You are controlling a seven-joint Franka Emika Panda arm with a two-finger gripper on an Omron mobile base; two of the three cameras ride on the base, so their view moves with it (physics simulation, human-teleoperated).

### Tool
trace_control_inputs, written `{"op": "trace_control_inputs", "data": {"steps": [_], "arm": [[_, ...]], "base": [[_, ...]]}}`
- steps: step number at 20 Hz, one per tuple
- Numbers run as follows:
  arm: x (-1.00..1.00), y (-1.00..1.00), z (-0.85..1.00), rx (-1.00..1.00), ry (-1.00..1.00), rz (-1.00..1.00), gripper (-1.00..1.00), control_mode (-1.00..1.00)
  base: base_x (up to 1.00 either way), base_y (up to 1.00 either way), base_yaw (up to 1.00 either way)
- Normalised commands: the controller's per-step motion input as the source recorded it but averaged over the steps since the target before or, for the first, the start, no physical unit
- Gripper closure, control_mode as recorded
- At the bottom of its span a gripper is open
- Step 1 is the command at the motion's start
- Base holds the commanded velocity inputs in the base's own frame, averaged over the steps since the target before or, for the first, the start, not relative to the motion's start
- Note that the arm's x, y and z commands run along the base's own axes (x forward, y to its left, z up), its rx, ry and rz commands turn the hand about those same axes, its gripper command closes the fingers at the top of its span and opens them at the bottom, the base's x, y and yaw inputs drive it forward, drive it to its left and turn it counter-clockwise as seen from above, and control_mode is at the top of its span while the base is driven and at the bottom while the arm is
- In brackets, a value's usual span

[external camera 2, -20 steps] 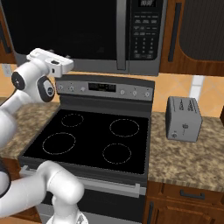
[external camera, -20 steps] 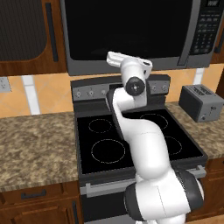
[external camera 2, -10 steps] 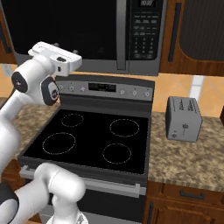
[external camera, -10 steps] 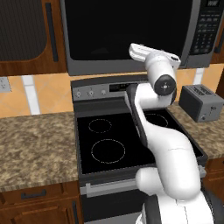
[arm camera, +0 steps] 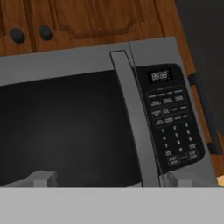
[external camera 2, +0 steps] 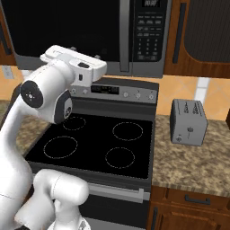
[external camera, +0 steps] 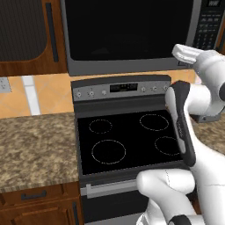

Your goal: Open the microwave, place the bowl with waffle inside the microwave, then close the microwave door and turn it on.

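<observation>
To the left of the gripper stretches the microwave door, dark glass, shut flush in its grey frame. The fingers stand wide apart with nothing between them, the right one just to the right of the lower end of the door's vertical handle. Right of the handle sits the button panel, and past the microwave edge hangs a wooden cabinet. Below the hand, the stove top lies flat and open; the toaster stands well off to the right on the counter.
</observation>
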Motion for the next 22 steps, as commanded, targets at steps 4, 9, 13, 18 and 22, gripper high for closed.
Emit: {"op": "trace_control_inputs", "data": {"steps": [4,9,13,18,22], "arm": [[-0.92,-0.5,0.06,-0.02,0.15,0.0,-1.0,-1.0],[-0.73,-0.71,0.0,-0.01,0.03,0.0,-1.0,-1.0],[-0.4,-0.5,0.0,-0.09,0.08,0.0,-1.0,-1.0],[-0.02,-0.47,-0.07,-0.02,0.02,0.01,-1.0,-1.0],[0.05,-0.34,-0.18,-0.01,0.0,0.02,-1.0,-1.0]], "base": [[0.0,0.0,0.0],[0.0,0.0,0.0],[0.0,0.0,0.0],[0.0,0.0,0.0],[0.0,0.0,0.0]]}}
